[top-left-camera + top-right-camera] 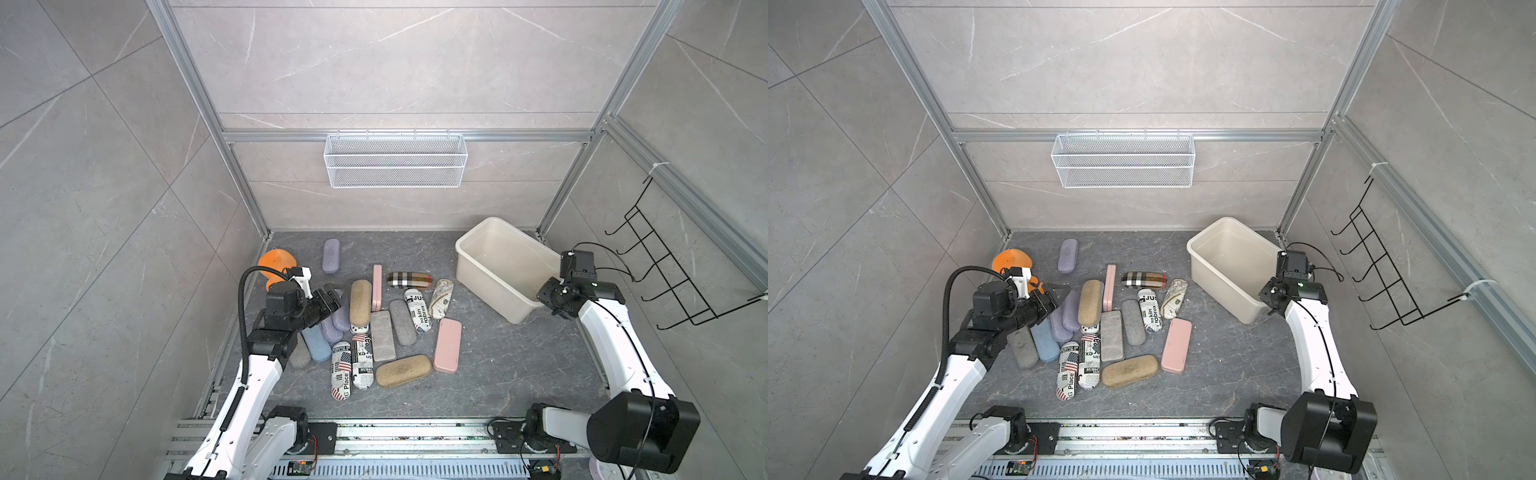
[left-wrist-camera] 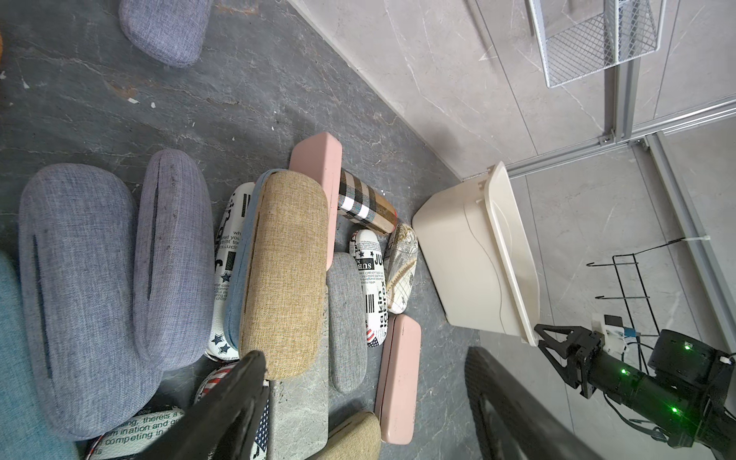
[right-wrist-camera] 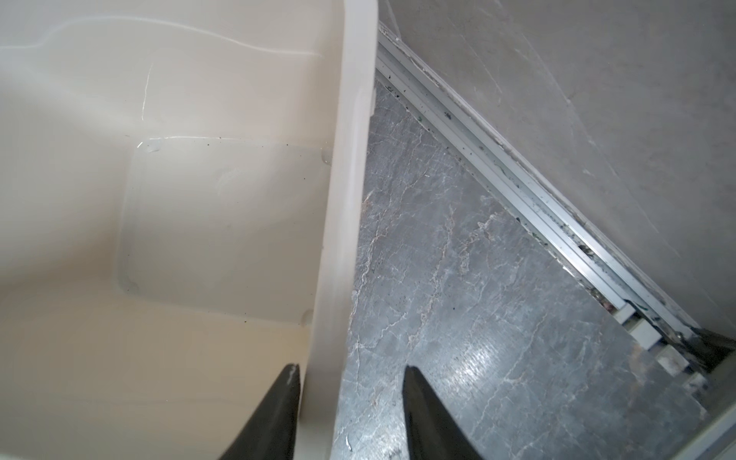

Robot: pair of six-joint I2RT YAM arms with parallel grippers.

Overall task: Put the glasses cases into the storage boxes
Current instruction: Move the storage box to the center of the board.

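Several glasses cases lie heaped on the dark floor in both top views: a tan one (image 1: 360, 302), a pink one (image 1: 448, 345), a plaid one (image 1: 409, 280), a newspaper-print one (image 1: 417, 309), and a lone lilac one (image 1: 331, 255) further back. My left gripper (image 1: 332, 301) hangs open well above the pile's left side, over two lilac cases (image 2: 119, 278), holding nothing. The cream storage box (image 1: 486, 291) stands at the back right, and nothing shows inside it. My right gripper (image 3: 351, 367) is open astride the box's rim (image 3: 350, 159), one finger inside and one outside.
An orange plush toy (image 1: 276, 262) sits at the back left, behind my left arm. A white wire mesh basket (image 1: 395, 160) hangs on the back wall. A black wire rack (image 1: 665, 282) hangs on the right wall. Aluminium rails (image 1: 374, 432) run along the front.
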